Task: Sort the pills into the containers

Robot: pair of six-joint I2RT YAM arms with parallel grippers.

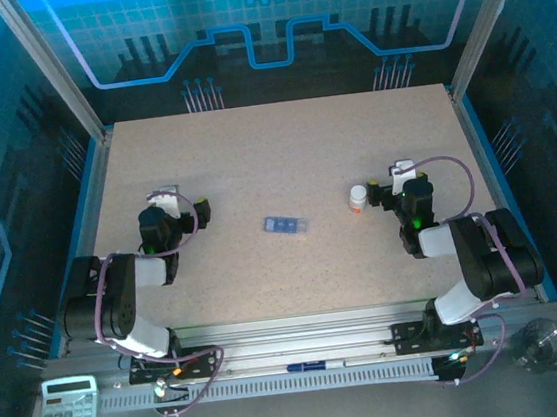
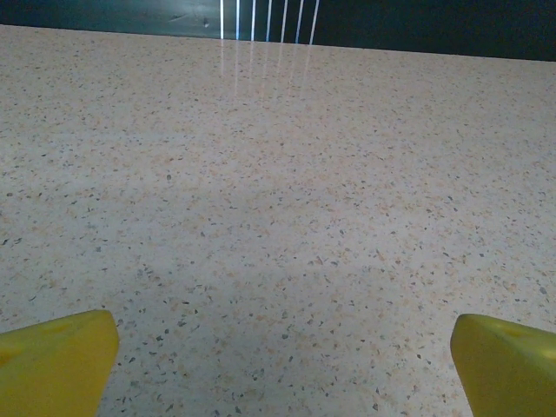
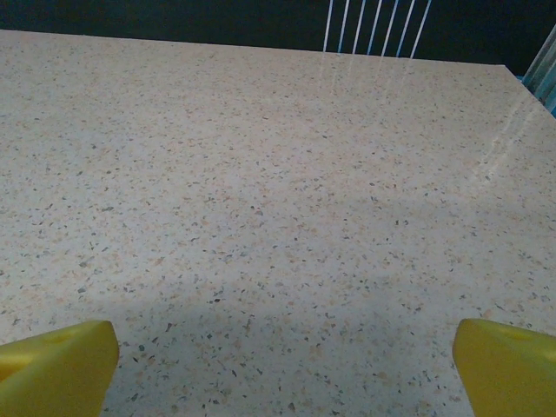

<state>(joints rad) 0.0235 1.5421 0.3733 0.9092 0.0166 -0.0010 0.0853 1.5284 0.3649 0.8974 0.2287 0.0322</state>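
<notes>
The containers are one small translucent blue pill box [image 1: 284, 225] lying flat near the middle of the speckled table [image 1: 282, 148] and one small white pill bottle. The pills are out of view. The white bottle with a white cap [image 1: 358, 198] and an orange label stands to the right of the box, just left of my right gripper [image 1: 388, 180]. My left gripper [image 1: 182, 201] rests at the left side, well clear of the box. Both grippers are open, their jaws spread wide. In each wrist view the yellow fingertips [image 2: 56, 360] [image 3: 56, 365] sit at the bottom corners with bare tabletop between them.
A calculator [image 1: 67, 414] lies off the table at the near left. A clear glass vessel [image 1: 546, 344] stands at the near right, and a pen [image 1: 312, 366] lies on the front rail. Metal frame posts [image 1: 51, 68] flank the table's far corners.
</notes>
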